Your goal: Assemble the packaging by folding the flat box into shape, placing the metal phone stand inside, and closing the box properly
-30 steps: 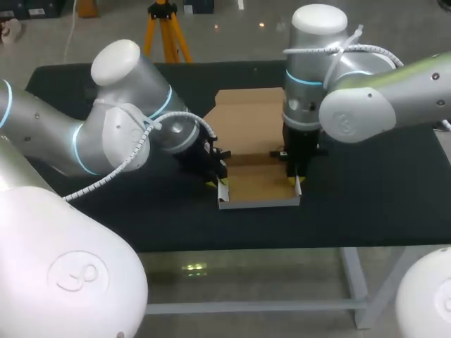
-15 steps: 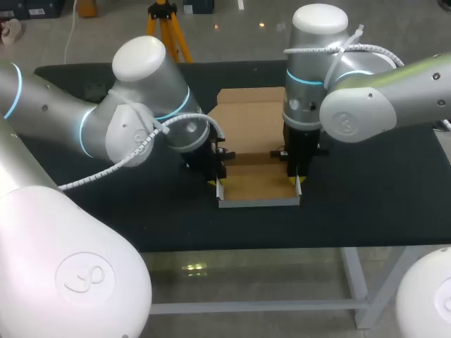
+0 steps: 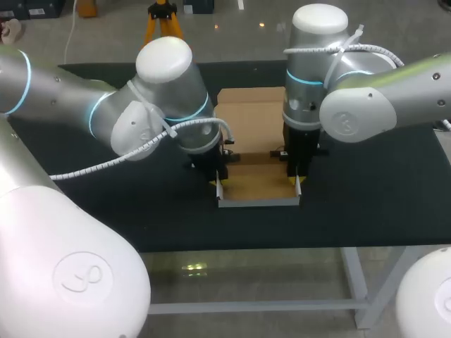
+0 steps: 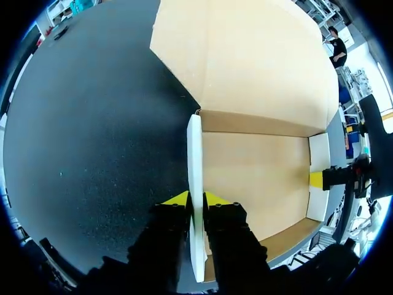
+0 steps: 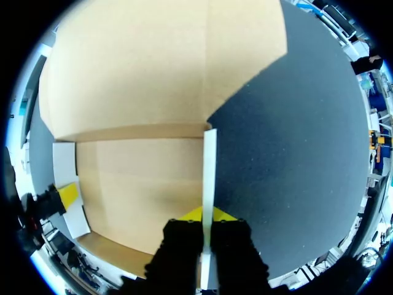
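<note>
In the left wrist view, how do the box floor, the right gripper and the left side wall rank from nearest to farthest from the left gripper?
1. left side wall: clamped between the fingers of the left gripper.
2. box floor: beside that gripper, inside the box.
3. right gripper: across the floor, shut on the right side wall.

- We see a table (image 3: 366, 204) with a dark, matte top; in the head view it runs across the middle, from 9 o'clock to 3 o'clock.
- Below its near edge we make out a pale grey leg (image 3: 356, 282) at about 5 o'clock.
- A pale crossbar (image 3: 246, 307) runs level from that leg towards 7 o'clock.
- Up close, in both wrist views, we find the top finely speckled.
</note>
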Robot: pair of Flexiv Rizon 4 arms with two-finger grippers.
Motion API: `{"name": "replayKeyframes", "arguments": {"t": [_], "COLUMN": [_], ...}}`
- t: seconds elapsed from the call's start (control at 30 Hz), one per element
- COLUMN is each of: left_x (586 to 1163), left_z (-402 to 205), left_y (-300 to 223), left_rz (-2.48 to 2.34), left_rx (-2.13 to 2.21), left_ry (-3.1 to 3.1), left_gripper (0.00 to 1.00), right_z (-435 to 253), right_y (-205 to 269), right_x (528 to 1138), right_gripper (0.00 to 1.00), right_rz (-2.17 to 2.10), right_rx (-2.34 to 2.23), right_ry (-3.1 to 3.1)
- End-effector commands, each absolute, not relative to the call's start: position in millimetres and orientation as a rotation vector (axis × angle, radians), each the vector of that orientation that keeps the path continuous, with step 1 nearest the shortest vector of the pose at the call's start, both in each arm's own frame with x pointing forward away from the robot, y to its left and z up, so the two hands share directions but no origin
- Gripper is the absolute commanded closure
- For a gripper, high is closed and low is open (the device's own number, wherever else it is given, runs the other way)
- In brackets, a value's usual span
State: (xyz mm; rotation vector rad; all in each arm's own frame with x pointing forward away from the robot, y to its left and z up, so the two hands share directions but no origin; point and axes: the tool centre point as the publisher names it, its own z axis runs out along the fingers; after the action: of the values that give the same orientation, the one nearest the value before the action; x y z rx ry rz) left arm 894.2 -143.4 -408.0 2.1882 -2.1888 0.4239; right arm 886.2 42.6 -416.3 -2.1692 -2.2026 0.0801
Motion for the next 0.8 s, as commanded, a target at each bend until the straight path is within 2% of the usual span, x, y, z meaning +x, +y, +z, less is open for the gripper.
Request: {"name": "replayKeyframes", "arguments": {"t": [0.03, 0.1, 0.8], "left_x": [894.1, 894.2, 888.6], "left_z": [-413.6, -414.2, -418.3], "left_y": [-150.3, -149.9, -146.8], "left_rz": [-0.007, -0.021, -0.144], "left_rx": [2.465, 2.476, 2.482], "left_ry": [-2.356, -2.351, -2.331], "left_gripper": [0.91, 1.00, 1.00], "right_z": [-416.1, -416.1, -414.2], "right_y": [46.3, 46.3, 47.1], "right_x": [885.9, 885.9, 885.2], "right_gripper": [1.00, 1.00, 1.00], "right_rz": [0.084, 0.084, 0.096], "right_rx": [-2.167, -2.167, -2.182], "right_ry": [-2.204, -2.204, -2.218]}}
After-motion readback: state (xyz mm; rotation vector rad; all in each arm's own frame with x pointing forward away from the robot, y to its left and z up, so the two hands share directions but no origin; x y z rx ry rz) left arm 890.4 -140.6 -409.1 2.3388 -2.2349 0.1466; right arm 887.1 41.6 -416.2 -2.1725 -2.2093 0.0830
